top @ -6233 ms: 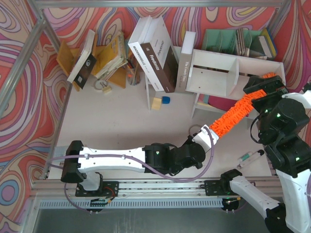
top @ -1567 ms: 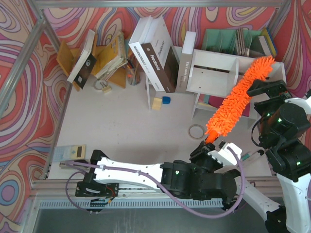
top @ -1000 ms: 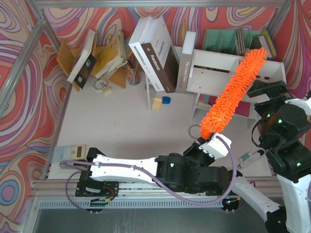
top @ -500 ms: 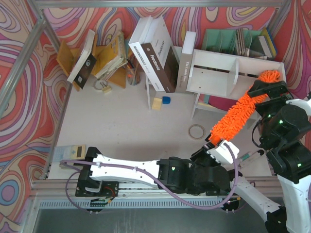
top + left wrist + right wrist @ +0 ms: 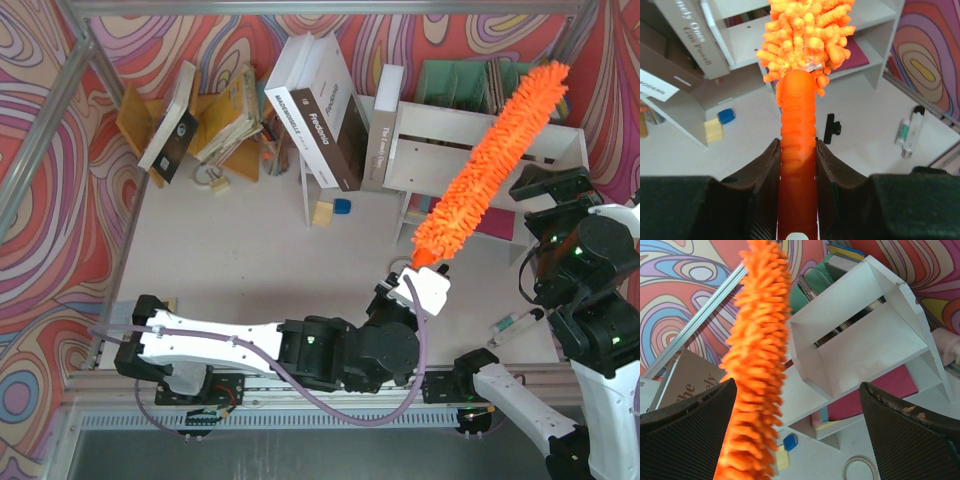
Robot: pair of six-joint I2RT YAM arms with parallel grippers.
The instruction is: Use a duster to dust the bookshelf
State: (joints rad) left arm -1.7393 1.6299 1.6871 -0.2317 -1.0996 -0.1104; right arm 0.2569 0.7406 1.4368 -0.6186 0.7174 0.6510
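Note:
The orange duster (image 5: 487, 160) slants from near the table's middle up and right across the white bookshelf (image 5: 440, 150); its fluffy tip is over the shelf's far right top edge. My left gripper (image 5: 412, 287) is shut on the smooth orange handle (image 5: 797, 115), with the shaggy head (image 5: 807, 35) ahead and the bookshelf (image 5: 875, 20) beyond. My right gripper (image 5: 547, 190) is open and empty, right of the duster and in front of the shelf's right end. In the right wrist view the duster (image 5: 757, 365) passes between the spread fingers (image 5: 687, 435), in front of the bookshelf (image 5: 865, 340).
A mint-green organizer (image 5: 480, 85) stands behind the bookshelf. Large books (image 5: 315, 110) lean at its left. A blue piece (image 5: 342, 206) and a yellow block (image 5: 322, 213) lie on the table. A black clip (image 5: 830, 127), pens (image 5: 910, 132) and a tape ring (image 5: 860, 471) lie near.
The duster head has swung up from the front of the right compartment to across the shelf's top. My left gripper moved up. The right arm stayed put.

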